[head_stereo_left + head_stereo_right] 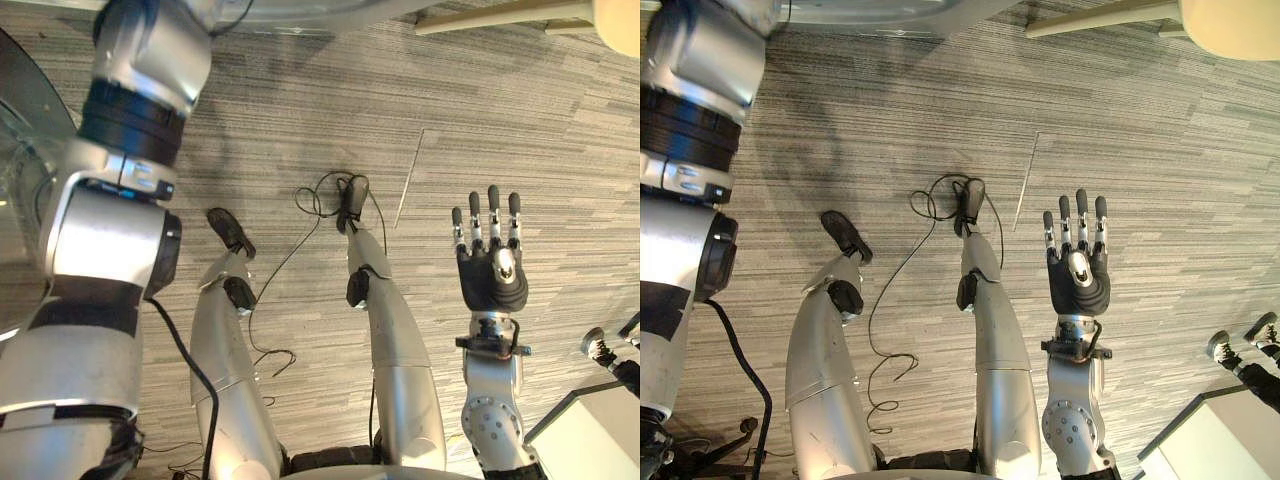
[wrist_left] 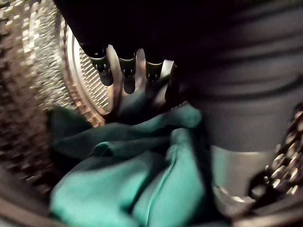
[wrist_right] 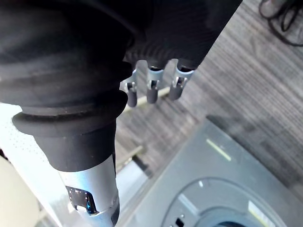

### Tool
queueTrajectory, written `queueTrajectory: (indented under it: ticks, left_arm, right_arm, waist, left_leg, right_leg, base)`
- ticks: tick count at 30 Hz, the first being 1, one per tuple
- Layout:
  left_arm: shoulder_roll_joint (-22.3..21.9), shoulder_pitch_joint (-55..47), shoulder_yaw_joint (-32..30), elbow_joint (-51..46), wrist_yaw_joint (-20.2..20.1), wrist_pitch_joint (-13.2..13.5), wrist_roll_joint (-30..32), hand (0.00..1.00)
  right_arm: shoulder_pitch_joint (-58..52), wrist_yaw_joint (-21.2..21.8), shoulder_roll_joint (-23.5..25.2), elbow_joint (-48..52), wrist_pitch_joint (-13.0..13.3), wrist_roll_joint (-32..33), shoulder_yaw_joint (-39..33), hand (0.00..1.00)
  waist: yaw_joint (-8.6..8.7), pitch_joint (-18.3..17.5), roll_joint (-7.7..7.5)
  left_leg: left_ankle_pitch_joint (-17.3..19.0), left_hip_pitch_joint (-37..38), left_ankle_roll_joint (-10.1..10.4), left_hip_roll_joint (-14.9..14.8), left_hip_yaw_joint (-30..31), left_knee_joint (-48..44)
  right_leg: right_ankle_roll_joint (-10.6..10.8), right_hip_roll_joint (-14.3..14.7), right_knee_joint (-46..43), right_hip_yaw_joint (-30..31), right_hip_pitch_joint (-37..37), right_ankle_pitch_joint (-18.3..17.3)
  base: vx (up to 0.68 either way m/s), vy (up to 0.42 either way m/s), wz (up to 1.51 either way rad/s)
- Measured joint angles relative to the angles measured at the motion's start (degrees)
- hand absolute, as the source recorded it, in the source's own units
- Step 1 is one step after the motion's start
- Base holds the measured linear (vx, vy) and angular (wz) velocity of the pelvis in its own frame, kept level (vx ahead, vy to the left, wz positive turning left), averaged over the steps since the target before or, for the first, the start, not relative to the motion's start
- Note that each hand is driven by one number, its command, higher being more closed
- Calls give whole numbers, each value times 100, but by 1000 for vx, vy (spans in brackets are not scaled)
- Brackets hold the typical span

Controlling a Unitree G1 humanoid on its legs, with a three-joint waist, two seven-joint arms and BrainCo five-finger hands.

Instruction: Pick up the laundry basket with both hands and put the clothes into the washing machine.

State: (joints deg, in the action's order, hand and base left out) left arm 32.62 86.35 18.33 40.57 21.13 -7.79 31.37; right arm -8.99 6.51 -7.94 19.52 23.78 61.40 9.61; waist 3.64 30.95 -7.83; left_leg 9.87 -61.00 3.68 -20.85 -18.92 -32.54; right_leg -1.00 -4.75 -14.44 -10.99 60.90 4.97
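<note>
Left wrist view puts the step well along, as I judge it: the left hand [image 2: 129, 75] is reaching into the perforated silver metal drum of the washing machine [image 2: 90, 92], and a crumpled teal-green cloth garment [image 2: 142, 189] already lies inside. The loading part of the task looks to be in hand rather than the basket lift.

The left hand's fingers [image 2: 102, 71] are straight and set side by side, loosely extended, with nothing curled into them or pinched. Their dark tips point toward the drum's round perforated back wall. The teal garment sits heaped just beneath and short of those tips, its nearest fold close under the middle one. Whether any tip touches the fabric I cannot tell.

The right hand [image 1: 491, 272] hangs apart from all this, above the grey striped carpet floor [image 1: 300, 110]. Its fingers [image 1: 1081, 215] are straight, slightly spread and holding nothing. In the right wrist view, the grey outer casing of the machine [image 3: 222, 179] lies beyond its fingertips.

The next move likely calls for either a nudge of the cloth deeper toward the back wall or a clean pull-out of the left hand. Either way the fingers should stay straight so no fold catches on them and gets dragged out.
</note>
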Motion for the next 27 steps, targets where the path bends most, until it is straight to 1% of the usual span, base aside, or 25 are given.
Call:
queueTrajectory:
  ticks: [2, 3, 6, 7, 8, 9, 10, 11, 12, 13, 14, 15, 16, 17, 18, 21, 22, 23, 26, 27]
  left_arm:
    - [35, -237, -145, 0, -80, 4, 89, 0]
    - [32, -360, -341, -1, -98, 7, 74, 0]
    - [-131, -621, -824, -6, 11, 30, -110, 0]
    - [-405, -777, -1114, -30, 145, 65, -478, 0]
    - [-553, -813, -1218, -48, 255, 66, -713, 0]
    - [-890, -859, -1299, -152, 466, 53, -1052, 0]
    - [-1230, -1005, -1473, -530, 663, 24, -1349, 0]
    - [-1416, -1118, -1588, -804, 773, 14, -1440, 0]
    - [-1654, -1401, -1674, -1369, 979, 10, -1559, 0]
    - [-1679, -1608, -1669, -1698, 1034, 16, -1571, 0]
    - [-1704, -2214, -1639, -2545, 1043, 67, -1572, 0]
    - [-1801, -2854, -1713, -3311, 1134, 171, -1563, 0]
    - [-1878, -3185, -1814, -3621, 1156, 232, -1552, 0]
    - [-2139, -3869, -2112, -4157, 1194, 327, -1541, 0]
    - [-2410, -4498, -2355, -4465, 1304, 381, -1487, 0]
    - [-2956, -5482, -2705, -4502, 1395, 406, -1490, 0]
    - [-3022, -5573, -2730, -4499, 1385, 411, -1506, 0]
    - [-3095, -5754, -2727, -4470, 1333, 474, -1661, 0]
    - [-3163, -6264, -2452, -4384, 1153, 759, -1956, 0]
    - [-3215, -6633, -2226, -4324, 967, 977, -2110, 0]
  right_arm:
    - [-20, 9, -69, 4, 5, 77, 33, 0]
    - [-20, 10, -87, 5, 20, 117, 89, 0]
    - [-20, 9, -94, 7, 36, 113, 298, 0]
    - [-28, 2, -90, -1, 48, 104, 371, 0]
    - [-28, -4, -93, -15, 54, 101, 371, 0]
    - [-17, -12, -124, -34, 64, 89, 356, 0]
    - [29, -21, -143, -72, 61, 0, 324, 0]
    - [42, -23, -140, -76, 60, -49, 294, 0]
    - [45, -22, -83, -72, 63, -138, 178, 0]
    - [45, -32, -35, -72, 65, -158, 108, 0]
    - [51, -57, 95, -74, 73, -253, -35, 0]
    - [73, -61, 207, -71, 74, -336, -126, 0]
    - [72, -60, 243, -70, 75, -366, -152, 0]
    - [74, -60, 326, -80, 69, -382, -192, 0]
    - [73, -65, 397, -90, 67, -450, -194, 0]
    - [81, -156, 412, -139, 46, -663, -281, 0]
    - [99, -185, 412, -176, 25, -717, -304, 0]
    - [134, -283, 412, -283, -37, -820, -325, 0]
    - [150, -393, 438, -603, -169, -942, -303, 0]
    - [150, -430, 460, -792, -187, -1059, -303, 0]
  waist:
    - [-17, 0, 0]
    - [-46, 0, 1]
    - [-59, 1, 2]
    - [-58, 2, 3]
    - [-71, 2, 3]
    - [-86, 6, 10]
    - [-81, 14, 23]
    - [-66, 18, 33]
    - [-43, 21, 39]
    - [-21, 30, 53]
    - [0, 33, 75]
    - [-70, 36, 118]
    - [-116, 37, 164]
    - [-200, 39, 217]
    - [-267, 42, 223]
    - [-455, 47, 247]
    - [-456, 46, 250]
    - [-451, 45, 251]
    - [-455, 29, 304]
    - [-463, 19, 335]
  left_leg:
    - [-25, 0, 40, -4, 4, 43]
    - [-37, -2, 59, -15, 3, 42]
    - [-61, -2, 89, -17, 18, 54]
    - [-78, -2, 111, -18, 36, 62]
    - [-81, -2, 114, -19, 39, 62]
    - [-81, -2, 115, -19, 60, 63]
    - [-81, -3, 115, -9, 105, 59]
    - [-81, -1, 115, -1, 137, 52]
    - [-89, 39, 128, 24, 162, 62]
    - [-97, 75, 136, 73, 178, 75]
    - [-115, 164, 164, 169, 180, 121]
    - [-148, 233, 197, 191, 179, 197]
    - [-169, 254, 205, 196, 181, 232]
    - [-231, 322, 235, 209, 183, 316]
    - [-280, 399, 282, 204, 179, 407]
    - [-326, 512, 342, 199, 296, 441]
    - [-343, 527, 344, 200, 340, 435]
    - [-353, 588, 345, 200, 418, 407]
    - [-351, 947, 344, 199, 498, 359]
    - [-342, 1205, 338, 205, 492, 364]
  right_leg:
    - [0, 20, 31, -3, -3, -1]
    - [-1, 39, 37, -1, -2, -1]
    - [-1, 68, 36, -6, -2, -2]
    - [-2, 80, 34, -11, 0, -3]
    - [-2, 84, 32, -12, 0, -4]
    - [-5, 77, 11, -22, -2, -8]
    - [-6, 51, -75, -76, 2, -11]
    - [-5, 36, -144, -122, 8, -19]
    - [-17, -5, -297, -176, 29, -68]
    - [-65, -53, -393, -182, 28, -157]
    - [-88, -159, -565, -194, 29, -357]
    - [-75, -177, -620, -175, 26, -379]
    - [-88, -179, -648, -180, 24, -395]
    - [-104, -193, -673, -190, 3, -439]
    - [-102, -179, -674, -189, -26, -445]
    - [-66, -174, -794, -269, -139, -562]
    - [-85, -181, -832, -302, -174, -578]
    - [-115, -192, -897, -362, -269, -617]
    - [-144, -217, -981, -437, -676, -680]
    - [-93, -226, -993, -435, -932, -733]
  base:
    - [0, 0, 0]
    - [-10, -27, -3]
    - [-9, -14, -3]
    - [0, 0, 0]
    - [-25, -22, 3]
    - [-21, -13, 8]
    - [-20, -11, 10]
    - [-16, -6, 14]
    - [-9, -3, 20]
    - [-5, -1, 39]
    - [4, -7, 36]
    - [6, -11, 28]
    - [11, -28, 13]
    - [13, -36, 10]
    - [14, -39, 9]
    - [8, -36, 13]
    - [5, -30, 28]
    - [8, -23, 24]
    - [19, -7, 17]
    - [29, 20, 13]
